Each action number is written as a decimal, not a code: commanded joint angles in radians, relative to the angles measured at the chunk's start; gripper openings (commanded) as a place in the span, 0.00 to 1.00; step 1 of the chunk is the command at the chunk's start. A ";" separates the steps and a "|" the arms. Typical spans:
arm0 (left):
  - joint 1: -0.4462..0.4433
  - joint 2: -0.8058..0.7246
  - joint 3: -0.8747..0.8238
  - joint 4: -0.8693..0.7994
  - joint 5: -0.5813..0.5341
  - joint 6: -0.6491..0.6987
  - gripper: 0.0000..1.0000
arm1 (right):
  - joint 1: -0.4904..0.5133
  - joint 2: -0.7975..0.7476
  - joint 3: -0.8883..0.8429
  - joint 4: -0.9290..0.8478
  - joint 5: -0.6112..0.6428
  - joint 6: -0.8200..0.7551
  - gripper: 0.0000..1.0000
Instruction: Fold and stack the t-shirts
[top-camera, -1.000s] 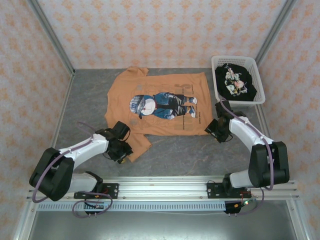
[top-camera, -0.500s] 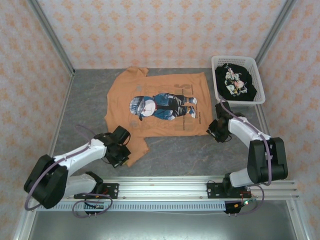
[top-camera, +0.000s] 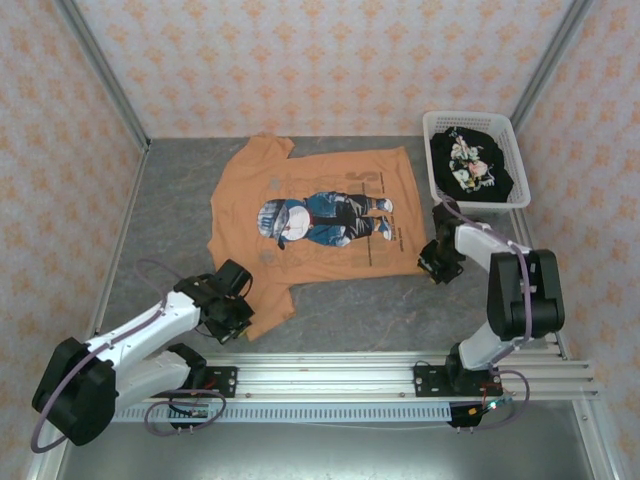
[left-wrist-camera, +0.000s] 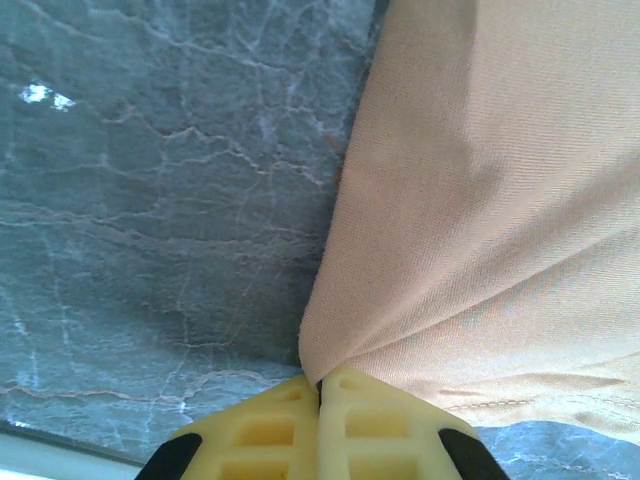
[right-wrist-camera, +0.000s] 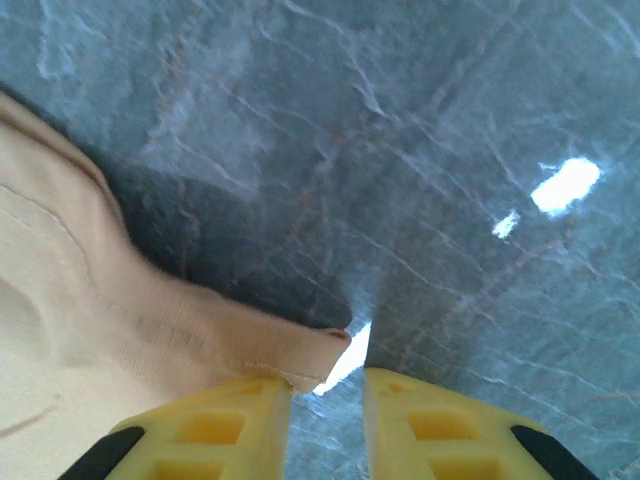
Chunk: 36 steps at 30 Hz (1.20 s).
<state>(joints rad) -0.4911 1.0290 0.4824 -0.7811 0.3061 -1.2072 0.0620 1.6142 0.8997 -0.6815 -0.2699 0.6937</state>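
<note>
**Fold/stack t-shirts: status early, no fold made yet**

Progress
- Orange shirt lies spread flat, print side up, on the grey table, roughly mid-table. No fold is visible in it.
- Black shirt lies bunched in the white basket at the far right, well apart from the orange one.
- No stack exists. Judged left to do: fold the orange shirt, take out and fold the black one, then stack the two.

Grippers
- Left gripper: pads pressed together with orange cloth pinched between them. The top view puts the grip on the near sleeve.
- Right gripper: jaws stand apart, with bare table showing through the gap. The hem corner lies just beside one pad and is not clamped.

Orientation of the orange shirt (top view)
- Long axis runs left to right across the table, tilted slightly.
- Neck end points towards the left arm's side and the hem towards the basket side.
- One sleeve points to the far wall and the other towards the arm bases.
- The printed figure lies along this axis, head left and feet right
</note>
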 joint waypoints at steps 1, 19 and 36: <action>-0.007 -0.020 -0.006 -0.070 -0.037 -0.014 0.00 | -0.008 0.056 0.057 0.010 0.021 -0.032 0.29; -0.006 -0.002 0.008 -0.041 -0.039 -0.017 0.00 | -0.008 -0.104 -0.040 0.008 0.040 -0.016 0.32; -0.006 0.011 0.020 -0.028 -0.047 0.008 0.00 | -0.008 -0.030 -0.075 0.099 -0.038 0.082 0.30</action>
<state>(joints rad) -0.4911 1.0370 0.4831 -0.7994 0.2981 -1.2049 0.0570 1.5650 0.8440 -0.6281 -0.2878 0.7410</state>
